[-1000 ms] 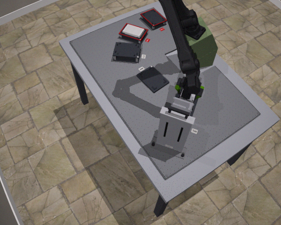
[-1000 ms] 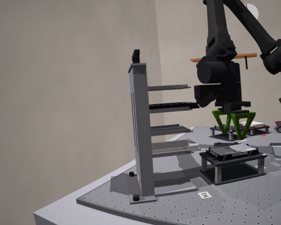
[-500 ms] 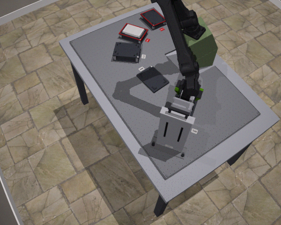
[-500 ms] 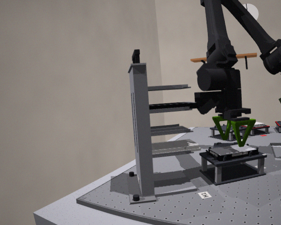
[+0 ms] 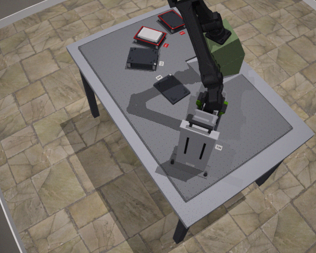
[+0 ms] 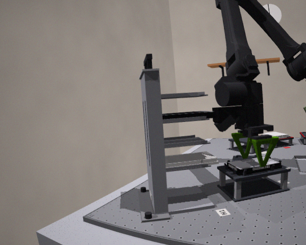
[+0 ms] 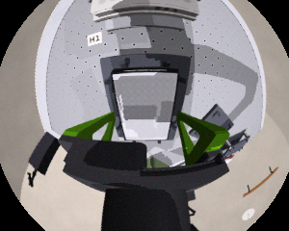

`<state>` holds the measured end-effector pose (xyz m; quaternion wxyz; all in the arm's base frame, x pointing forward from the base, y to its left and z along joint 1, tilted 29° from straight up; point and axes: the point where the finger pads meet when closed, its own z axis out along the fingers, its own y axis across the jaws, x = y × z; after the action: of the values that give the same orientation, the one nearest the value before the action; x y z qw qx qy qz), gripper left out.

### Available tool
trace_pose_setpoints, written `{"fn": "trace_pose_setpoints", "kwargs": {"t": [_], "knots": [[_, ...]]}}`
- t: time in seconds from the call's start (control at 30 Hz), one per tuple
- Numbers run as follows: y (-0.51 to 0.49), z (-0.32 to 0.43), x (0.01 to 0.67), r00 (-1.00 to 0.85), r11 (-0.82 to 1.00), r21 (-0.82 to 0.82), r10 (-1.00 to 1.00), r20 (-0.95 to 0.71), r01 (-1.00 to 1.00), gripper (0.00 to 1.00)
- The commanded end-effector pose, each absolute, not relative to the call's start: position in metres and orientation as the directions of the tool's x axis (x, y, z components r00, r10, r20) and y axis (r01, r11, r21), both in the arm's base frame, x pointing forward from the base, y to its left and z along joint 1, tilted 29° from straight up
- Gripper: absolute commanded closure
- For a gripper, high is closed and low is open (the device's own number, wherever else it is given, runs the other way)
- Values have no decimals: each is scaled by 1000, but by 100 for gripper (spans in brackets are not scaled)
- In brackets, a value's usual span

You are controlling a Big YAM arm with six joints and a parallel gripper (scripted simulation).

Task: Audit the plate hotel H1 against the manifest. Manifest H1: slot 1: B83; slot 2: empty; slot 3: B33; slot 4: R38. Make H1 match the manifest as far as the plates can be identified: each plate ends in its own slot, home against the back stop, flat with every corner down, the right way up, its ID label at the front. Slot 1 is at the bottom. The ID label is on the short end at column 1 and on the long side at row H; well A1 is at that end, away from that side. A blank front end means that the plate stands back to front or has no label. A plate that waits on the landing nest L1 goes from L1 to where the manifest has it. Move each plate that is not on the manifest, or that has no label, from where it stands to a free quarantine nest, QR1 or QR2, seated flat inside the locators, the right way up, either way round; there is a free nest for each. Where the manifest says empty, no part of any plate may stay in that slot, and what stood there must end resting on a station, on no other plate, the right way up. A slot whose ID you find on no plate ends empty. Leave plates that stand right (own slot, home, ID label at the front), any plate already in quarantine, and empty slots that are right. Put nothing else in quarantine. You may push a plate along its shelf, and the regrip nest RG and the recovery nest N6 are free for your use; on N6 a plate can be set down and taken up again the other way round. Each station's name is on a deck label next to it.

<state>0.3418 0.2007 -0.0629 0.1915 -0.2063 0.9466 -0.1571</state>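
The gripper (image 6: 254,158) hung with its green fingers (image 6: 263,155) spread wide and holding nothing, straddling a plate (image 6: 249,165) that lay on the raised stand (image 6: 253,176) directly beneath it, the fingertips down beside the plate's long sides; whether they touched it could not be told. Just beyond the gripper stood the rack (image 6: 153,137): a dark plate (image 6: 186,115) sat on its third shelf, level with the wrist, and a pale plate (image 6: 189,158) on the bottom shelf, while the second and top shelves looked bare. Well behind the gripper, a white plate (image 5: 150,35) already rested in one red-edged nest, and the other red-edged nest (image 5: 171,20) looked free. Judging by this, the audit was at an early to middle stage: the plate on the stand awaited pick-up and placement, and no label on any plate could be read.
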Motion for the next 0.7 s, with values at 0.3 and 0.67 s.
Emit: {"fn": "trace_pose_setpoints", "kwargs": {"t": [0.3, 0.67], "knots": [[202, -72, 358, -834, 867, -372, -453, -315, -331, 0], [205, -68, 353, -831, 866, -371, -457, -317, -335, 14]]}}
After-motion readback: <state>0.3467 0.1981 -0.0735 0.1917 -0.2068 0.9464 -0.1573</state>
